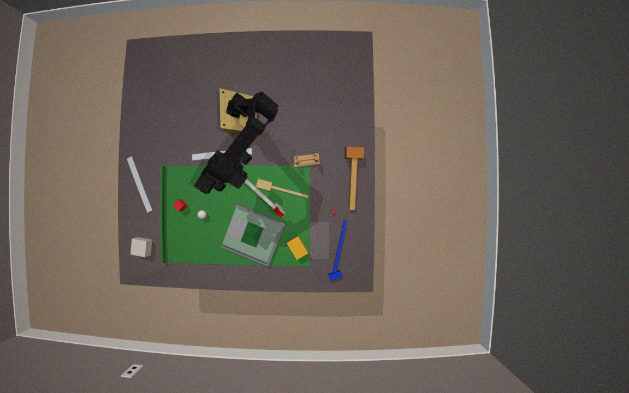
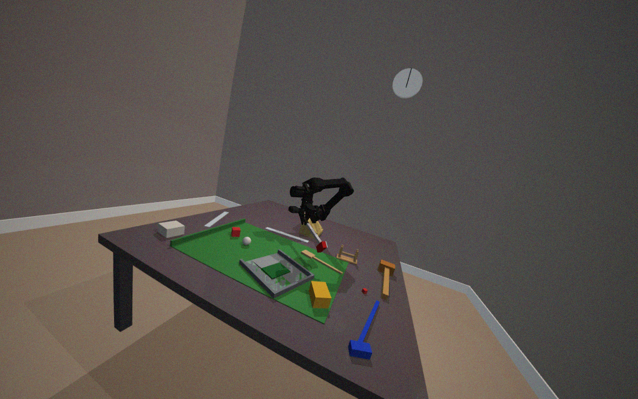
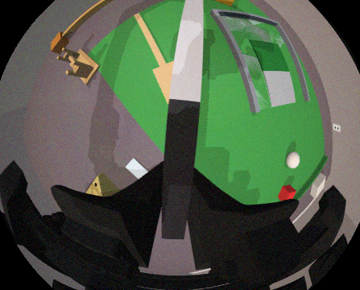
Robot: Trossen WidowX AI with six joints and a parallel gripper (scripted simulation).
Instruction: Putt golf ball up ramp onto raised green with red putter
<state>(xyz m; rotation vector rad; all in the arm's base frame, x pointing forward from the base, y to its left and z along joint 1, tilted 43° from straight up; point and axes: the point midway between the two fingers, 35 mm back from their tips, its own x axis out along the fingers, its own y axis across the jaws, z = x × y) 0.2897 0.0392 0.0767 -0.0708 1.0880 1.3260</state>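
Top view: my gripper is clenched on the putter by its grip end, so the red head hangs free over the green mat. The ball sits well apart, to the left of the ramp.

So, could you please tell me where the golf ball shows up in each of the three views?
Top: golf ball left of centre, on the green mat.
Exterior: left of centre, on the mat's far side.
Wrist: lower right.
Shared landmark: the red block beside it.
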